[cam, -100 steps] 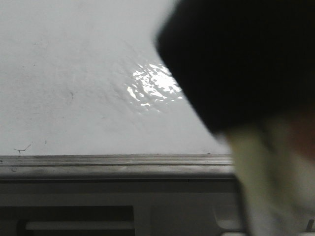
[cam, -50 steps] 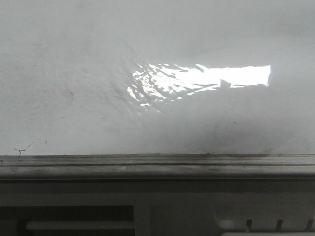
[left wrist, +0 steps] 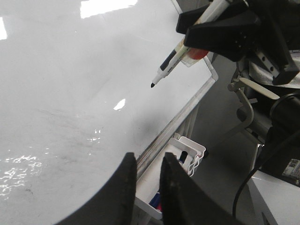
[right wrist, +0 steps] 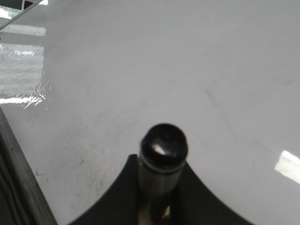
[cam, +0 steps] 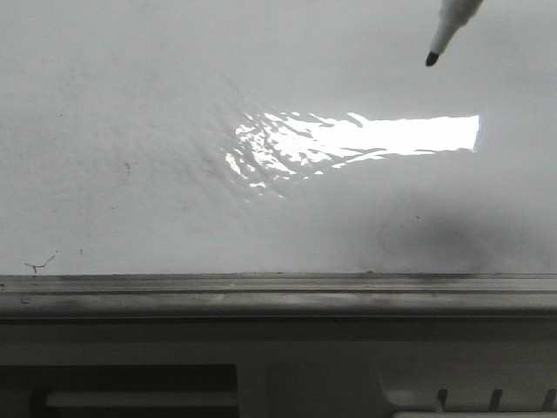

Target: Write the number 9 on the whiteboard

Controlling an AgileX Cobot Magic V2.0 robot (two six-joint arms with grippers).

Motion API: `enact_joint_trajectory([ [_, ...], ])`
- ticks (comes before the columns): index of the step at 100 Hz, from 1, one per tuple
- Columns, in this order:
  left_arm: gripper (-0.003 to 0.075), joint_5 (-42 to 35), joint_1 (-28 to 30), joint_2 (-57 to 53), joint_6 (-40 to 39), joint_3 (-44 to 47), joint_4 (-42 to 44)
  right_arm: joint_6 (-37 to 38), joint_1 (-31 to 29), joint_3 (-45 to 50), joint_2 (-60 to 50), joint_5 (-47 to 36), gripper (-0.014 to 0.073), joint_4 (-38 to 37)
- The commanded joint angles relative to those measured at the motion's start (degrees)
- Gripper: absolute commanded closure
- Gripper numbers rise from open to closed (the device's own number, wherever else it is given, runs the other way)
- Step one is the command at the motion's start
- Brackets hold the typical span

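Right gripper (left wrist: 220,33) is clamped on the marker (left wrist: 180,51), tip bare and pointing at the whiteboard (cam: 157,192) but not touching; a gap shows between tip and its shadow in the left wrist view. Left gripper (left wrist: 147,180) hangs near the board's lower edge w/ fingers nearly together, nothing between them. No 9 on the board yet, only faint smudges, glare and a tiny scribble (cam: 36,264) low left by the ledge (cam: 218,292).

Judgement: step in hand is the approach before stroke 1. Bring the tip in square to the surface, light contact only, so the pen doesn't slip in the grip. Start w/ the loop near the top right, then pull 1 straight stem down, w/ room above the ledge. Steady pressure, else the line skips.
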Motion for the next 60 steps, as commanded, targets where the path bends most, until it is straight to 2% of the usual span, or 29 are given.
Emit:
enact_joint_trajectory([
  [1,0.0625,-2.36,0.11,0.01,-0.47,-0.86,-3.29,-0.49,-0.55,-1.5,1.9,-8.11,0.0638,-0.14],
  [11,0.0631,-3.5,0.11,0.01,-0.47,-0.13,-3.37,-0.49,-1.27,-1.5,4.7,-12.8,0.0638,3.46],
  [26,0.0738,-4.51,0.11,0.01,-0.47,0.22,-3.37,-0.49,-3.79,-1.5,8.43,-18.84,0.064,8.82],
  [60,0.0738,-4.17,0.11,0.01,-0.47,0.22,-3.62,-0.49,-4.82,-1.5,15.5,-21.52,0.064,10.55],
])
